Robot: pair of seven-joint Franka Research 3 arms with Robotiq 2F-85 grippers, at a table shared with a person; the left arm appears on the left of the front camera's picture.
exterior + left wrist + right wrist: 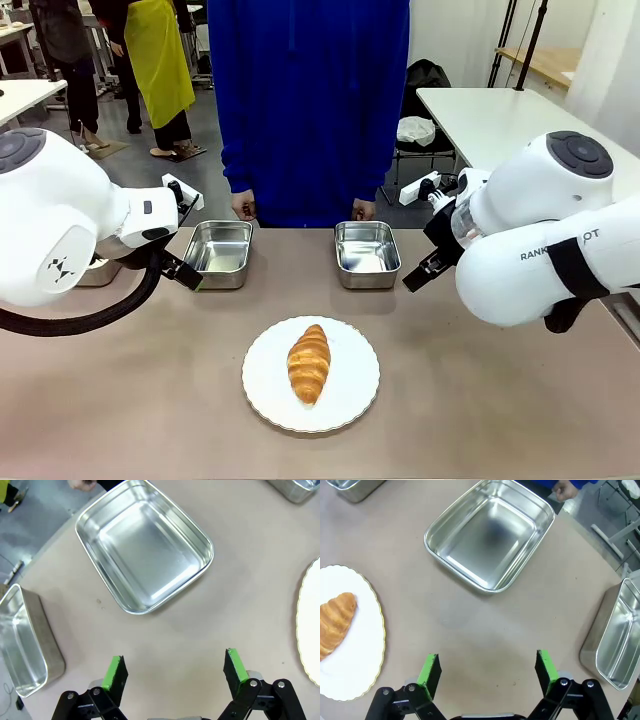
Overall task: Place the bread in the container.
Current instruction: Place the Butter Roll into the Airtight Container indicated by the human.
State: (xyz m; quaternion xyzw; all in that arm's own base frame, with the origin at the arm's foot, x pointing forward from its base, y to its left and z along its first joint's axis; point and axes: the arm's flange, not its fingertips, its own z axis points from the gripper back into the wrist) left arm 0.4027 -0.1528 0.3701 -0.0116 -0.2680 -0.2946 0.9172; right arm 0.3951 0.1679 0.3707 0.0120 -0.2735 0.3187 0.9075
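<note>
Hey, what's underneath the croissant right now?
The croissant lies on a round white plate with a scalloped rim, and the plate sits on the tan table. The patch of plate directly beneath the croissant is covered, so anything there cannot be seen.

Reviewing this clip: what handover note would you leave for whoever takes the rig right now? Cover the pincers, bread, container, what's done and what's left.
The left pincer is open and empty, over bare table short of the empty left-centre pan.
The right pincer is open and empty, over bare table short of the empty right-centre pan.
The bread lies on the white plate at mid-table, with neither pincer touching it.
Done: nothing yet.
Left: grasp the bread, lift it, set it in a pan.
</note>
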